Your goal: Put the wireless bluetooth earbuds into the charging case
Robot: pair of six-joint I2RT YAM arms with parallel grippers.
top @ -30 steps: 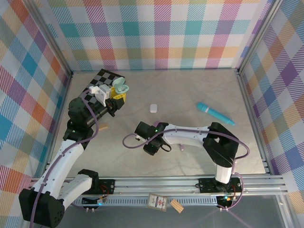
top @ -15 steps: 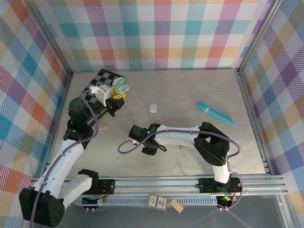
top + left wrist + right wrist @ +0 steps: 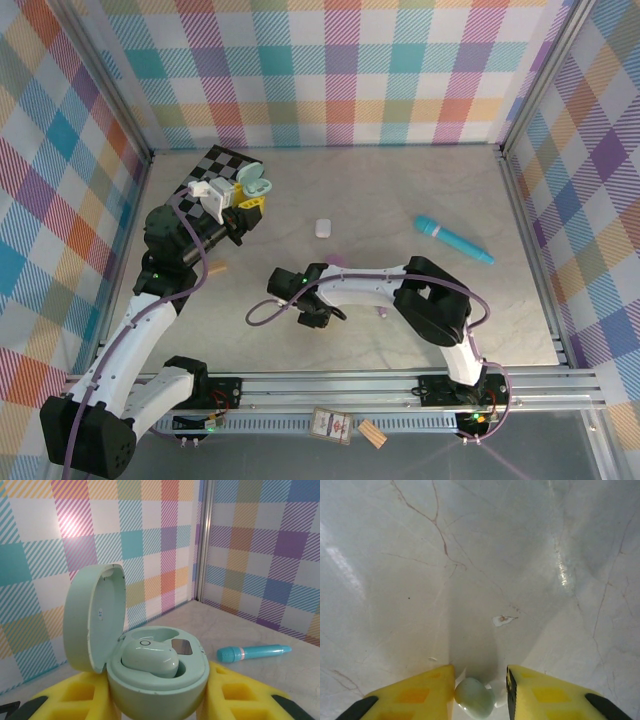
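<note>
The tabletop [image 3: 400, 190] is pale grey stone-look, glossy, crossed by thin brown veins, with a small whitish chip [image 3: 503, 620] in it. Cloth walls [image 3: 330, 70] in pastel plaid close it on three sides, and an aluminium rail [image 3: 330, 385] runs along the near edge. A checkerboard [image 3: 215, 165] lies in the far left corner, a turquoise stick [image 3: 453, 240] lies toward the right, and a small white case [image 3: 322, 228] sits near the middle.

The left tool [image 3: 250, 190] is raised over the checkerboard's edge, its yellow fingers [image 3: 240, 697] closed on the sides of a pale green charging case [image 3: 157, 680]. The case's lid stands open and upright, and one seated earbud [image 3: 150, 660] rests in a well of it.

The right tool [image 3: 312, 315] points down at the tabletop near the middle, well apart from the case. In the right wrist view a pale green earbud [image 3: 474, 697] lies between its two yellow fingers [image 3: 420, 690], close against one of them. The jaws are narrow, but I cannot tell whether they actually pinch the earbud.
</note>
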